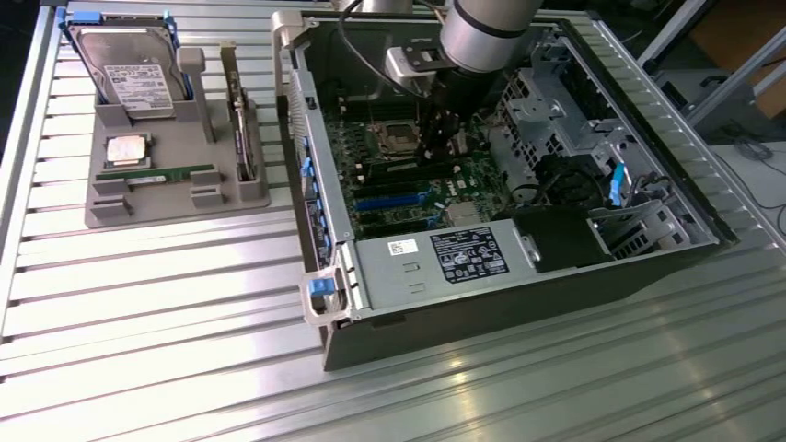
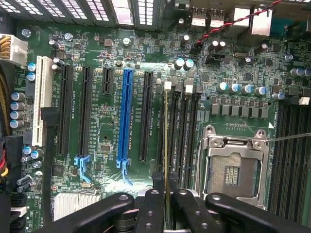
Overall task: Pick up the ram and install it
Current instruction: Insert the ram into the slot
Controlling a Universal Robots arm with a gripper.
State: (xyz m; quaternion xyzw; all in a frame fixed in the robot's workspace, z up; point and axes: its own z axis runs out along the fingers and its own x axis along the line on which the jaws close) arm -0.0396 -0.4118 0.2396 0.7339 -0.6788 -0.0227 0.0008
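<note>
Inside the open computer case (image 1: 331, 304), my gripper (image 1: 436, 138) hangs low over the green motherboard (image 1: 368, 152). In the wrist view my gripper (image 2: 165, 183) is shut on the ram (image 2: 166, 136). The ram is seen edge-on as a thin line standing upright over the black memory slots (image 2: 183, 131), in line with the one nearest the expansion slots. Whether its lower edge touches the slot I cannot tell. A second green ram stick (image 1: 154, 172) lies in the grey holder tray (image 1: 110, 214) outside the case.
The empty CPU socket (image 2: 233, 167) sits right beside the memory slots, and a blue expansion slot (image 2: 125, 116) lies on their other side. The tray also carries a hard drive (image 1: 129, 69), a silver CPU (image 1: 128, 149) and a card (image 1: 242, 129). The power supply (image 1: 430, 262) fills the case's near end.
</note>
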